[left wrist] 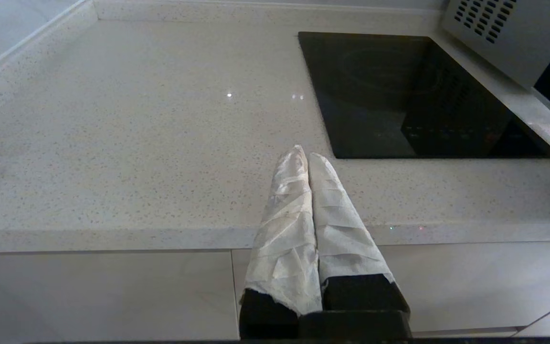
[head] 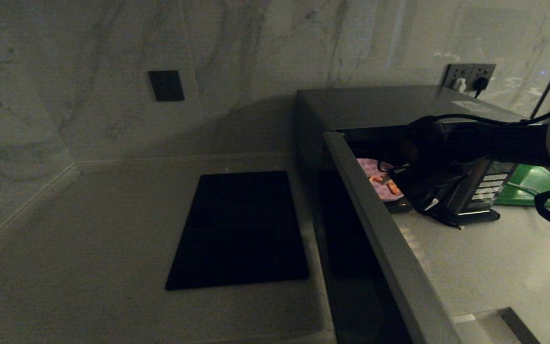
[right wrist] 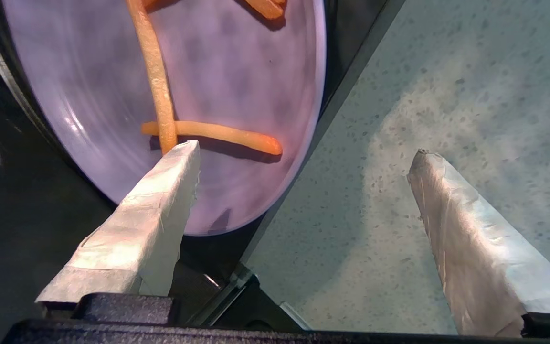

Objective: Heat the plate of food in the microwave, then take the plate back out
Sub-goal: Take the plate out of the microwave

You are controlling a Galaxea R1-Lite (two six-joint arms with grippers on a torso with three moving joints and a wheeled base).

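At the mouth of the large black boxy microwave (head: 380, 102), door swung wide: one small round pale lilac-pink plate (head: 375, 184) with a raised rim, glossy, bearing smooth orange-yellow sticks of food (right wrist: 160, 95), resting on the dark floor of the cavity just inside the front sill. Right gripper (right wrist: 303, 157), fingers wrapped in creased white tape, spread wide; one finger (right wrist: 160, 210) over the near part of the plate, the other over bare counter outside the sill, neither seen to grip. Open grey door edge (head: 389, 248) runs diagonally toward the viewer, walling off the cavity on the robot's left. Speckled pale stone countertop (left wrist: 136, 143), polished, broad free room. Flat black rectangular glass cooktop slab (head: 241, 229) set flush beside the oven. Left gripper (left wrist: 309, 157), tape-wrapped fingers pressed together, parked at the counter's front edge. Flat green board (head: 528, 186) beyond the silver-buttoned control panel (head: 487, 186).
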